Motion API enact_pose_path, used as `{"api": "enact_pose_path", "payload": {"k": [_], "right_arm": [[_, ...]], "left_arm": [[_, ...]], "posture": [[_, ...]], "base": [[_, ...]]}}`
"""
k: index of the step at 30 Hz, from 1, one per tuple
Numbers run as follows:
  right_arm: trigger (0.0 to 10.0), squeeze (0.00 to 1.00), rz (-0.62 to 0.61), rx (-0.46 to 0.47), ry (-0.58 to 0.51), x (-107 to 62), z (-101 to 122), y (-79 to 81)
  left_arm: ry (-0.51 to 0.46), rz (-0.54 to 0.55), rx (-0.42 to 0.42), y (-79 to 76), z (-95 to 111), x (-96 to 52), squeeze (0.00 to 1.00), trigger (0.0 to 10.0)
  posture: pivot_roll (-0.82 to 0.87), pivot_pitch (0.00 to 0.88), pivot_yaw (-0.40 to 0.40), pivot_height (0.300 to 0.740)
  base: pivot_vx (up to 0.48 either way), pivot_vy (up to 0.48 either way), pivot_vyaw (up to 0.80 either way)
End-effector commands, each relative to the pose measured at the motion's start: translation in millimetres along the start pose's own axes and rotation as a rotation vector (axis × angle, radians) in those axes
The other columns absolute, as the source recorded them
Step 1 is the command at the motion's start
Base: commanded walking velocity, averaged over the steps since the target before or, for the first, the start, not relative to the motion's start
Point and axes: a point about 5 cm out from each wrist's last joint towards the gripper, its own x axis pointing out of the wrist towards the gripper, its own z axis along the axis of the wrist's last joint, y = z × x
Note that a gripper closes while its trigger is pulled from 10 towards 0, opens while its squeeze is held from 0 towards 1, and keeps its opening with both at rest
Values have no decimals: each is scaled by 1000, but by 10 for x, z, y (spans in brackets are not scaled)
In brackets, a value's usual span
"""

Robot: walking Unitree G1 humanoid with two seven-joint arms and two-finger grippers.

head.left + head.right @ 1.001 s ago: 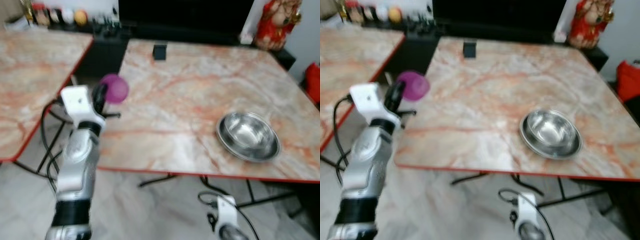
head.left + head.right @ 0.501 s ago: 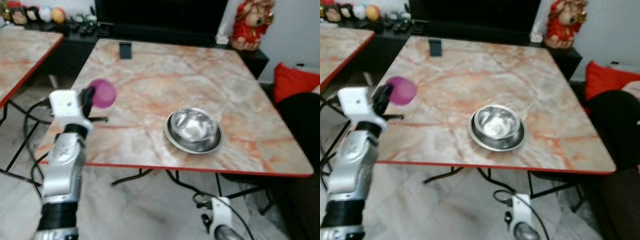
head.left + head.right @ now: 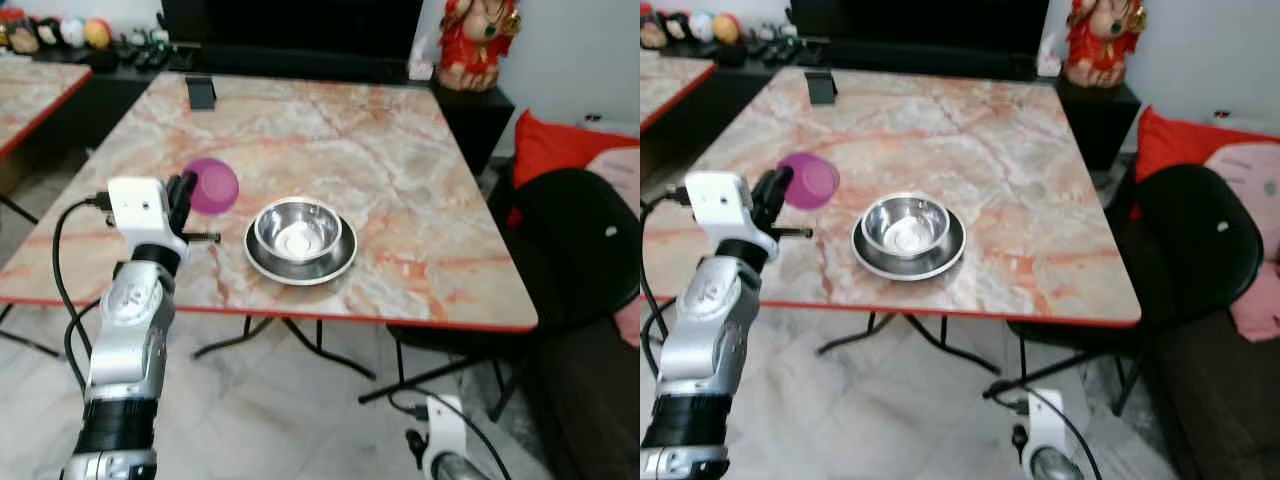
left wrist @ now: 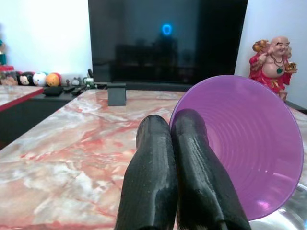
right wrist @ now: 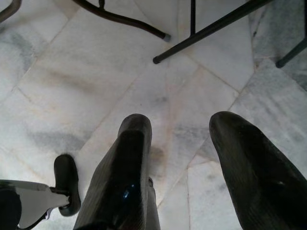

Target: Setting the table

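Left eye view shows the left gripper [image 3: 192,190] carrying a purple cup [image 3: 212,185] above the surface [image 3: 400,180] beside the steel bowl [image 3: 299,233], left wrist view shows fingers [image 4: 192,163] pinching its rim for placing, and right wrist view shows the idle right gripper [image 5: 192,158] spread over the floor [image 5: 96,72].

Left gripper [image 3: 188,190] holds purple cup [image 3: 212,185] above marble table [image 3: 400,180], beside steel bowl [image 3: 299,232] on steel plate [image 3: 301,262].

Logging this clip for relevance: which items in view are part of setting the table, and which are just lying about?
Part of the job:
- purple cup, pinched at its rim by the left gripper
- steel bowl sitting in a steel plate
- marble table

Lying about:
- red figurine
- small black stand
- black chair
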Motion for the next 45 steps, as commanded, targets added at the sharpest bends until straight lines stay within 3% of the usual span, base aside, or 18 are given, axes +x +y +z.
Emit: {"api": "enact_pose_path", "payload": {"k": [1, 11, 35, 41, 45], "right_arm": [[10000, 0, -8, -4, -11, 4, 37, -42], [10000, 0, -8, -8, -13, 6, 54, -51], [10000, 0, -6, -13, -11, 7, 56, -50], [10000, 0, -1, -17, -10, 8, 59, -48], [10000, 0, 1, -18, -10, 8, 63, -47]], "left_arm": [[-22, 0, 8, 18, 53, 13, 0, 10000], [-27, 20, -16, 59, 80, 27, 0, 10000], [-42, 7, -50, 36, 146, 99, 0, 10000], [-54, 15, -123, 92, 267, 209, 0, 10000], [-37, 21, -170, 144, 332, 358, 0, 10000]], "posture": [[50, 0, -67, 740], [47, 15, -76, 740], [46, 26, -77, 740], [53, 29, -79, 740], [52, 28, -78, 740]], "base": [[0, 0, 0], [0, 0, 0], [266, 0, 0], [0, 0, 0], [0, 0, 0]]}}
